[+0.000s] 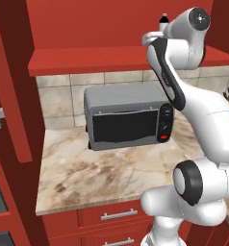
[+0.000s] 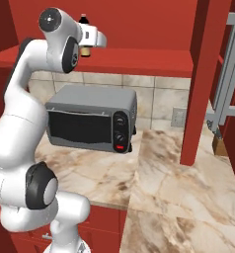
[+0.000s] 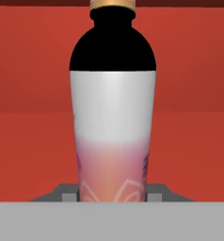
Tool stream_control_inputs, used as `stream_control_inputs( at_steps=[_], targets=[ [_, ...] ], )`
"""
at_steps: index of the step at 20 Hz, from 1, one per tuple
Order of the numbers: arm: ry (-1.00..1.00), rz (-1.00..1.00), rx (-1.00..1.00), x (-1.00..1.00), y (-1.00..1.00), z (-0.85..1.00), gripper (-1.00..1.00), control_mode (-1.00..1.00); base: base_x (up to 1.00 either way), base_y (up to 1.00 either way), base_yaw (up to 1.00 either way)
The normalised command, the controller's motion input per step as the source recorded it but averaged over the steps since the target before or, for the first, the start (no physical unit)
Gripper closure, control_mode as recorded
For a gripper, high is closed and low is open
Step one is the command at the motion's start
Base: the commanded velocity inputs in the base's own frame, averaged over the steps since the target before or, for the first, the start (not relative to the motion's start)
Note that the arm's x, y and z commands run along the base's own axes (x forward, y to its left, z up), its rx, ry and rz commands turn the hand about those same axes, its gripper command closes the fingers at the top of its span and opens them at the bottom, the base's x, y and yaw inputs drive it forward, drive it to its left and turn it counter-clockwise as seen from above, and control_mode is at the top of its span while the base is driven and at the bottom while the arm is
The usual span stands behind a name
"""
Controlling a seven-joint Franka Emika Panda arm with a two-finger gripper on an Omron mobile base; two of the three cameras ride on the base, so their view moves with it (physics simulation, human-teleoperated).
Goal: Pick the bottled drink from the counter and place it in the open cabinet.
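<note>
Red cabinet (image 2: 139, 59) surrounds the bottle (image 3: 113, 117), which the pincer (image 3: 113, 195) pinches low on its body, upright just above the shelf. Placing is under way; next, I judge, comes lowering it, then letting go

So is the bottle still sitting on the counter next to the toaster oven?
No, the bottle is up at the red cabinet, well above the toaster oven.

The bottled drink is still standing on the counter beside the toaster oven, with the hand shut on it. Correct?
No. The bottled drink is up at the open cabinet, above the toaster oven, as the left base view shows. The hand is shut on it.
</note>
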Motion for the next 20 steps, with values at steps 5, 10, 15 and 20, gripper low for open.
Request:
stream_control_inputs(
  at_steps=[5, 10, 15, 20],
  targets=[
    [0.0, 0.0, 0.02, 0.31, -0.12, 0.0, 1.0, -1.0, 0.0, 0.0, 0.0],
    [-0.07, 0.0, 0.03, 0.09, -0.08, 0.0, 1.0, -1.0, 0.0, 0.0, 0.0],
    [-0.05, 0.0, 0.0, 0.0, -0.02, -0.14, 1.0, -1.0, 0.0, 0.0, 0.0],
    [-0.01, 0.0, 0.0, 0.0, 0.0, -0.31, 1.0, -1.0, 0.0, 0.0, 0.0]
  ],
)
